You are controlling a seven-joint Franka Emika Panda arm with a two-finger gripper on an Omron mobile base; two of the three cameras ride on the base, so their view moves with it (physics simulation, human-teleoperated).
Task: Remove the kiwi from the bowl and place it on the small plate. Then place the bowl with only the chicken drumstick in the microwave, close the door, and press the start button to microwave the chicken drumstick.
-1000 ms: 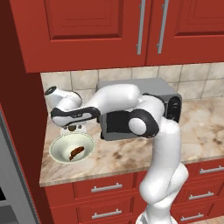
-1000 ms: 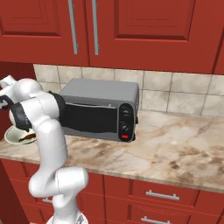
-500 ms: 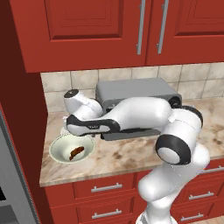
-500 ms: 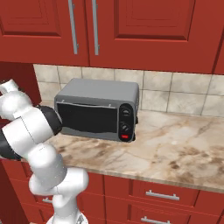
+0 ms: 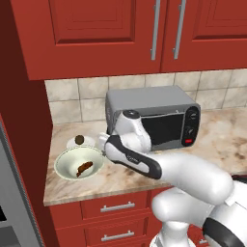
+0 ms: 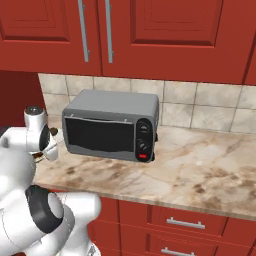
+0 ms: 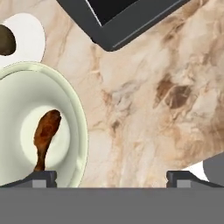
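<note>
Two dark fingertips [image 7: 41, 177] stand wide apart at the bottom of my hand view, so I read the gripper [image 7: 111, 178] as fully spread and holding nothing. One tip sits over the near rim of the pale green bowl [image 7: 74, 109], the other over bare marble countertop [image 7: 148, 109], which puts the bowl off to one side of the jaws rather than between them. In the bowl I see the chicken drumstick [image 7: 43, 136] alone, lying in the middle of the well.

From the left base view, the hand hangs low over the counter just beside the bowl [image 5: 65, 161], at its right edge, with the drumstick [image 5: 84, 168] plain inside. Just behind the bowl, touching or nearly touching its rim, sits the small white plate [image 5: 72, 142] with the kiwi [image 5: 79, 140] on it.

Farther back stands the grey microwave [image 5: 144, 103], door closed, its red start button [image 5: 188, 141] at the lower right of the control panel. Behind it I see tiled wall and red upper cabinets [image 5: 96, 34].
</note>
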